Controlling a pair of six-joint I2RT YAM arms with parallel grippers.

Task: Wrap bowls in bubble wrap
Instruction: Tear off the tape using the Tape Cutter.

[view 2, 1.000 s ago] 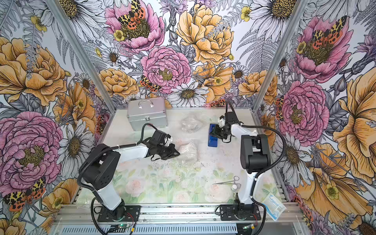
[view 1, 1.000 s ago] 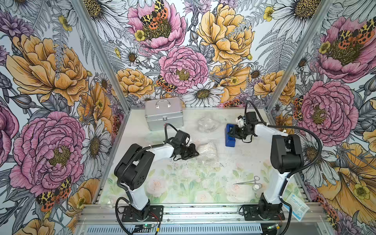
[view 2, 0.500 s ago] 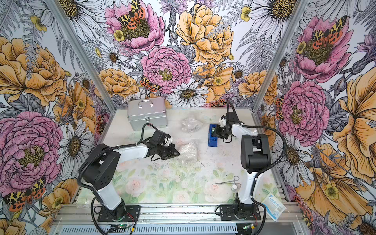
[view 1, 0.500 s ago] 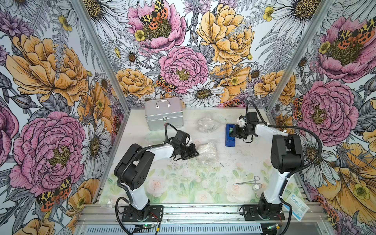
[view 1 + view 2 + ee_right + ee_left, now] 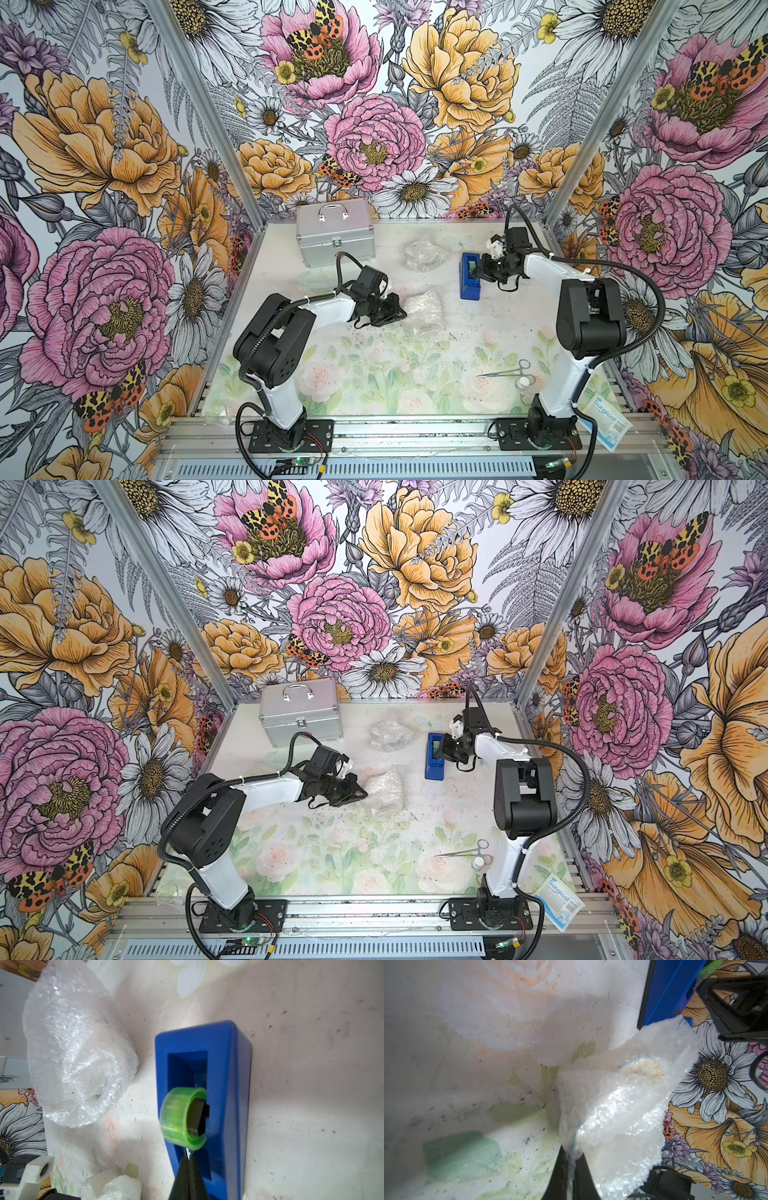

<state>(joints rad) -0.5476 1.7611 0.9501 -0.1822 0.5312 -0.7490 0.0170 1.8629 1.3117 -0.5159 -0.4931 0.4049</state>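
Observation:
A bowl [image 5: 640, 1068] shows dimly, blue rim and yellow pattern, through the bubble wrap [image 5: 616, 1118] folded over it at mid-table [image 5: 424, 309] [image 5: 384, 791]. My left gripper [image 5: 572, 1160] [image 5: 400, 312] [image 5: 360, 794] is shut on that wrap's edge. A second crumpled bubble wrap bundle [image 5: 424, 254] [image 5: 388, 734] [image 5: 79, 1057] lies farther back; I cannot make out what it holds. My right gripper [image 5: 188, 1160] [image 5: 478, 272] [image 5: 443, 750] is shut on the clear tape end [image 5: 188, 1153] under the green roll [image 5: 178, 1115] in the blue dispenser [image 5: 226, 1088] [image 5: 469, 286] [image 5: 434, 769].
A silver metal case [image 5: 334, 237] [image 5: 301, 712] stands at the back left. Metal forceps [image 5: 503, 371] [image 5: 463, 850] and a small white vial [image 5: 524, 381] lie near the right arm's base. A surgical packet [image 5: 604, 419] hangs over the front right edge.
The right gripper's jaws have closed on the tape end at the dispenser. The left gripper still pinches the wrap in the same place.

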